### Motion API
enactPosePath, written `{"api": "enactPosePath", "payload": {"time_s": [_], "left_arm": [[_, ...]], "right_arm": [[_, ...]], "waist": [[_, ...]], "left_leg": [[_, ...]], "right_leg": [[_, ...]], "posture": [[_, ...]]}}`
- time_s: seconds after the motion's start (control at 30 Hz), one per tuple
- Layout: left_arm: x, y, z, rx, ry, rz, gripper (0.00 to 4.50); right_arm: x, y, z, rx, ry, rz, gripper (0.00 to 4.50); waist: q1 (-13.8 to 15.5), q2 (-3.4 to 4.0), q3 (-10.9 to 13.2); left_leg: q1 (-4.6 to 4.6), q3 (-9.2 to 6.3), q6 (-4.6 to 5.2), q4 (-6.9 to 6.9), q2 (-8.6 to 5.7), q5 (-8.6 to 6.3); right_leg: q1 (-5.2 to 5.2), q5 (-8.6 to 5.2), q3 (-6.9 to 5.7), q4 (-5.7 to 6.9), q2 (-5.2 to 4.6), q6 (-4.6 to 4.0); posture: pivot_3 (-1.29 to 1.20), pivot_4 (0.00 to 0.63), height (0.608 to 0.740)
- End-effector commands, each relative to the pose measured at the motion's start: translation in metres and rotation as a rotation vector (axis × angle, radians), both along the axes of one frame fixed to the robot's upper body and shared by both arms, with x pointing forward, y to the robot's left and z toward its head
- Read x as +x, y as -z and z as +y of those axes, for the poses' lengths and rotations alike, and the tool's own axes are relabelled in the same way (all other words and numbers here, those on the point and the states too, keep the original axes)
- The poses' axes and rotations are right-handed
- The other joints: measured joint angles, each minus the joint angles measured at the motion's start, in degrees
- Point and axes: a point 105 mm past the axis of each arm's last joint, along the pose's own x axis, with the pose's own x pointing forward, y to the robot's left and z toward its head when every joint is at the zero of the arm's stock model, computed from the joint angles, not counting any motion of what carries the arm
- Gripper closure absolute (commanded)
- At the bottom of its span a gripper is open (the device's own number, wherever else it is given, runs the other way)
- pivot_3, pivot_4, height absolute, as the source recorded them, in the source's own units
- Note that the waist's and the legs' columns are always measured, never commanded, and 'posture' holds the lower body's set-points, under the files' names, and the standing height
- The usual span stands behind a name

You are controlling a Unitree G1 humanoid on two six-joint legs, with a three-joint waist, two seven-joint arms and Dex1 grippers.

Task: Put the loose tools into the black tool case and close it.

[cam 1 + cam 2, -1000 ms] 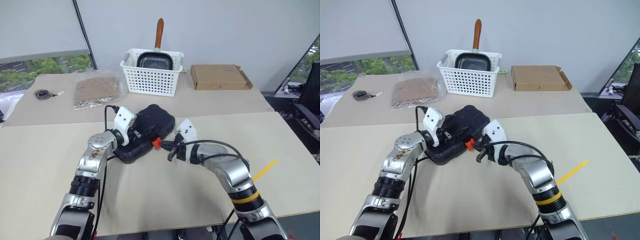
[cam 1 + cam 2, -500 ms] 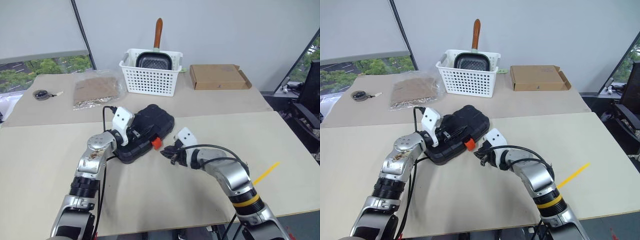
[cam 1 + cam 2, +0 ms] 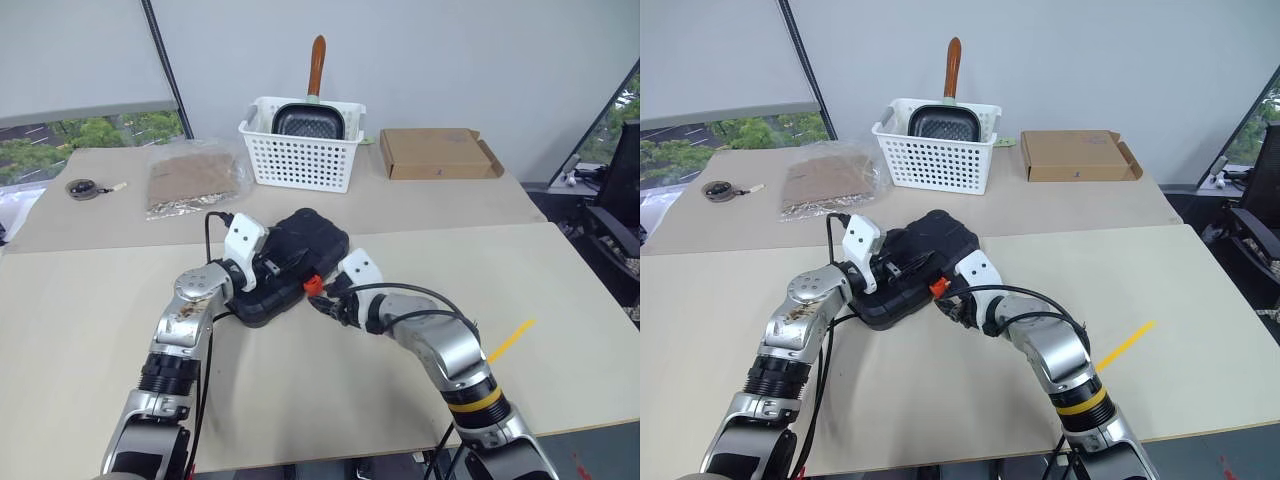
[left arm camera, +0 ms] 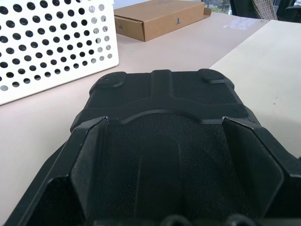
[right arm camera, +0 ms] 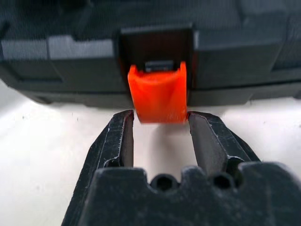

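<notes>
The black tool case [image 3: 312, 238] lies with its lid down in the middle of the table, its orange latch [image 3: 313, 285] on the near side. My left gripper [image 3: 262, 266] rests over the case's left end, fingers spread wide across the lid [image 4: 160, 141]. From the right, my right gripper [image 3: 322, 302] points at the latch [image 5: 157, 94]. It [image 5: 161, 117] is open, and its two fingertips [image 5: 123, 123] flank the latch's lower end, right against its corners. The loose tools are out of view.
A white slotted basket [image 3: 300, 155] holding a pan with an orange handle stands behind the case. A flat cardboard box [image 3: 440, 152] lies at the back right, a brown bag [image 3: 195, 178] and a small round object [image 3: 85, 187] at the back left. A yellow strip [image 3: 508, 340] sticks out from my right arm.
My right gripper has opened from shut and moved down a little, beside the orange latch. The left gripper and the case have stayed put.
</notes>
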Motion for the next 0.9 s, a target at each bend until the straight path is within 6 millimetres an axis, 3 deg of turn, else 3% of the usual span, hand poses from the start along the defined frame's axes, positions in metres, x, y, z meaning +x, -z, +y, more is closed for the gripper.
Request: {"api": "enactPosePath", "payload": {"time_s": [0.03,0.2,0.33,0.9], "left_arm": [[-0.004,0.035,0.004,0.035,-0.023,0.122,0.37],[-0.004,0.036,0.005,0.037,-0.023,0.125,0.37],[-0.005,0.038,0.005,0.040,-0.024,0.130,0.37],[-0.008,0.045,0.001,0.051,-0.005,0.145,0.37]], "right_arm": [[0.000,-0.015,0.004,0.014,-0.002,-0.053,2.35],[0.000,-0.014,0.005,0.004,0.000,-0.062,2.35],[0.001,-0.019,0.006,0.009,0.003,-0.093,3.26],[0.006,-0.036,0.010,-0.015,-0.018,-0.213,3.30]], "waist": [[0.00,0.00,0.00],[-0.01,0.00,0.00],[-0.01,0.01,-0.01],[-0.01,0.01,-0.01]], "left_leg": [[0.00,0.00,0.00,-0.01,0.00,0.00],[-0.03,0.00,-0.06,-0.01,0.00,-0.03],[-0.05,-0.01,-0.06,-0.01,0.00,-0.04],[-0.19,-0.02,-0.10,-0.03,0.02,-0.05]], "right_leg": [[-0.01,0.00,0.00,0.00,0.00,0.00],[-0.04,0.00,-0.01,0.00,0.00,0.00],[-0.06,-0.01,-0.01,-0.01,0.00,0.00],[-0.26,-0.01,-0.02,0.01,0.00,0.01]], "posture": [[0.00,0.150,0.700],[0.00,0.150,0.700],[0.00,0.150,0.700],[0.00,0.150,0.700]]}}
